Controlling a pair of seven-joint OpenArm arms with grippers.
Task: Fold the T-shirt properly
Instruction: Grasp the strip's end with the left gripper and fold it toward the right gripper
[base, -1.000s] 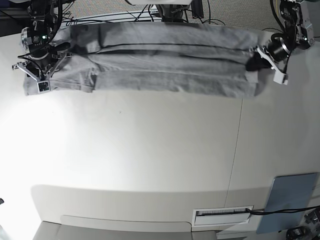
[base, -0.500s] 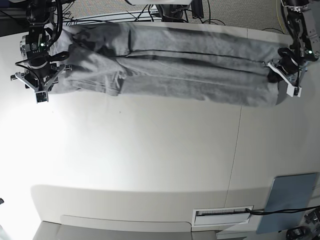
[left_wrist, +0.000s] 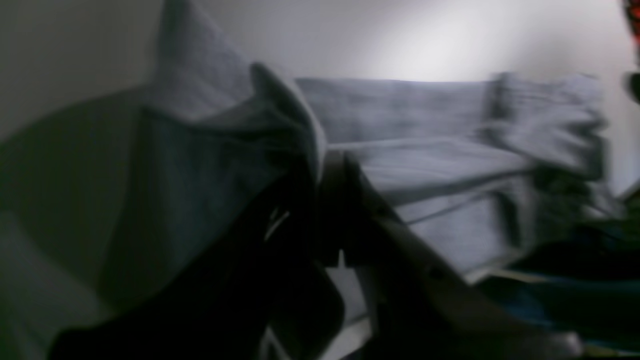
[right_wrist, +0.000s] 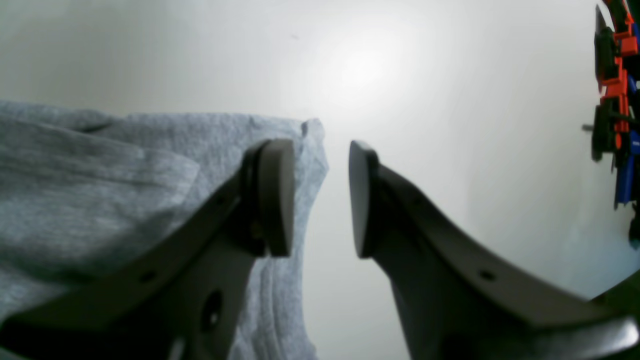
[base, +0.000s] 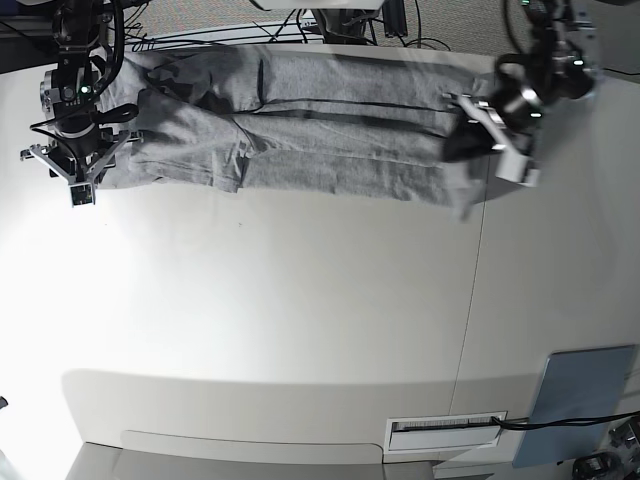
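Observation:
The heather-grey T-shirt (base: 320, 130) lies as a long folded band along the table's far side. My left gripper (base: 468, 140) is shut on the shirt's right end and holds it raised above the band. The blurred left wrist view shows grey cloth (left_wrist: 225, 165) bunched between the fingers of that gripper (left_wrist: 320, 170). My right gripper (base: 78, 185) is open at the shirt's left end. In the right wrist view this gripper (right_wrist: 315, 200) has one finger over the shirt's corner (right_wrist: 150, 200) and the other over bare table. No lettering shows.
A flat grey-blue panel (base: 580, 400) lies at the near right corner, with a white labelled strip (base: 445, 430) and a cable beside it. Cables (base: 300, 30) run behind the shirt. A table seam (base: 475, 300) runs front to back. Red, blue and black hardware (right_wrist: 615, 100) stands at the right edge.
My left gripper has swung leftward from the far right edge, carrying the shirt's right end up and over the band. The right gripper has barely moved in the last half second.

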